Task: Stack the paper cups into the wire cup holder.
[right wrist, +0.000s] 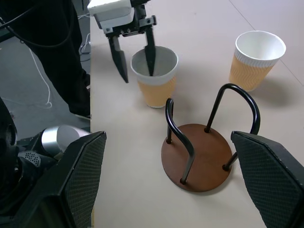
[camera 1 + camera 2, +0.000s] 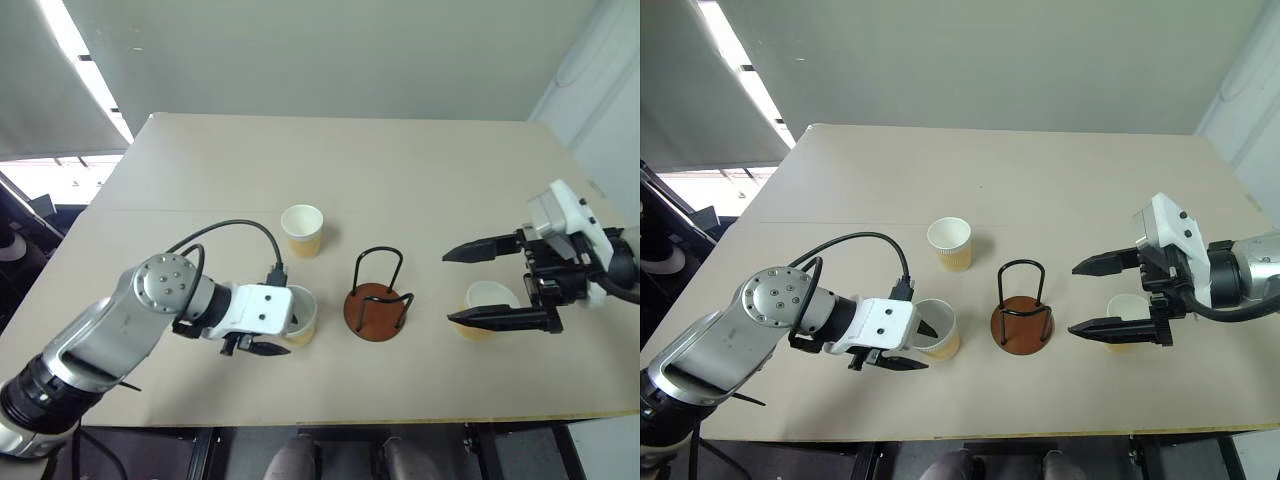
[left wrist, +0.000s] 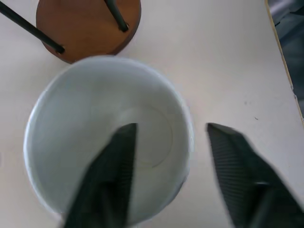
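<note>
I have the left gripper [image 1: 135, 57] straddling the rim of the nearest paper cup [image 2: 937, 331], one finger inside, one outside, not yet pinched. Next I must close, lift and carry it to the empty wire cup holder [image 2: 1022, 322] alongside. The right gripper [image 2: 1120, 296] hangs wide above another cup [image 2: 487, 299]; the third cup [image 2: 950, 243] stands upright beyond.

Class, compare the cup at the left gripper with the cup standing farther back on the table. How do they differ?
The near cup has one finger of the left gripper inside it and one outside its wall; the far cup stands free. The near cup sits beside the wire cup holder; the far cup stands beyond it. Both are upright, white inside, yellow-tan outside.
</note>
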Available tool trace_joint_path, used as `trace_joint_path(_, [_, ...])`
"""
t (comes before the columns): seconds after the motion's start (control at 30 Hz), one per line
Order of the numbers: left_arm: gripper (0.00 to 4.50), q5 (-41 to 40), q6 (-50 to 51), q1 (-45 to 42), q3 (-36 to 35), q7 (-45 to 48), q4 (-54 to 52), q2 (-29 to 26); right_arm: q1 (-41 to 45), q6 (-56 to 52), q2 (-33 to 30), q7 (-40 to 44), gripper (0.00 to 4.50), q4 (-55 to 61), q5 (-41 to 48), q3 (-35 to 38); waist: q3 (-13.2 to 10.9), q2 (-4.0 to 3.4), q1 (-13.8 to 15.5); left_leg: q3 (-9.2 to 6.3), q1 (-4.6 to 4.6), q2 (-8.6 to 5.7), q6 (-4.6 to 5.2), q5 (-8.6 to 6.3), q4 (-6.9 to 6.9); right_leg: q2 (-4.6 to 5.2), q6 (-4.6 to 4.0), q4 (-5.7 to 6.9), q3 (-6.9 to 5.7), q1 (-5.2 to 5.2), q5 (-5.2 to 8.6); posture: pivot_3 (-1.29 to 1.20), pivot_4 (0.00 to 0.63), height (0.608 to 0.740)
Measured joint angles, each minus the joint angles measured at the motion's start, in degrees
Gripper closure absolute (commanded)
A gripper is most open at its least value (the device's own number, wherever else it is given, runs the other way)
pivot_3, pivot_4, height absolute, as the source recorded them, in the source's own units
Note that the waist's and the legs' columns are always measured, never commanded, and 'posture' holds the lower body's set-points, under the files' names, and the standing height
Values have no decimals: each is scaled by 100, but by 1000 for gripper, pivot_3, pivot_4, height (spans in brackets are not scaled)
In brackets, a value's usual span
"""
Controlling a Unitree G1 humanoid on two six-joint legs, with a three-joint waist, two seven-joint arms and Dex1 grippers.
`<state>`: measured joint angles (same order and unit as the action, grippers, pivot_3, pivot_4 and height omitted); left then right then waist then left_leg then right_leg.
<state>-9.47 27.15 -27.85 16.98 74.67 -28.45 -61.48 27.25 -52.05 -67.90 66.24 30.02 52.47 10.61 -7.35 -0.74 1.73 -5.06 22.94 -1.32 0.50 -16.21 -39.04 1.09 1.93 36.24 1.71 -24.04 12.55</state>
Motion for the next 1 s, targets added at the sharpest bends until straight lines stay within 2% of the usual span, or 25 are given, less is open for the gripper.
trace_joint_path(0.13, [4461, -10, 0, -48, 0, 69, 56, 28, -28, 53, 22, -68, 180, 1, -37, 0, 0, 0, 0, 0, 0, 0, 0, 0, 0, 0, 0, 1, 0, 0, 0, 0, 150, 740])
trace_joint_path(0.4, [4461, -74, 1, -277, -22, 346, 226, 33, -137, 700, 394, -112, 180, -68, -340, 0, 1, 0, -1, 0, 0, 0, 2, -1, -3, 0, 0, 3, -1, 0, 0, 0, 150, 740])
trace_joint_path(0.63, [4461, -341, 97, -575, -176, 526, 282, 15, -130, 894, 400, 46, 180, -276, -490, -38, 1, 1, 2, -1, 0, 0, 2, -1, -4, 0, 0, 5, -1, 0, 0, 0, 150, 740])
trace_joint_path(1.0, [4461, -489, -66, -1734, -493, 637, 1113, 71, 49, 1030, 237, 472, 180, -596, -710, -163, 1, 1, 0, -3, 0, 0, 2, -1, -5, 0, 0, 7, -2, 0, 0, 0, 150, 740])
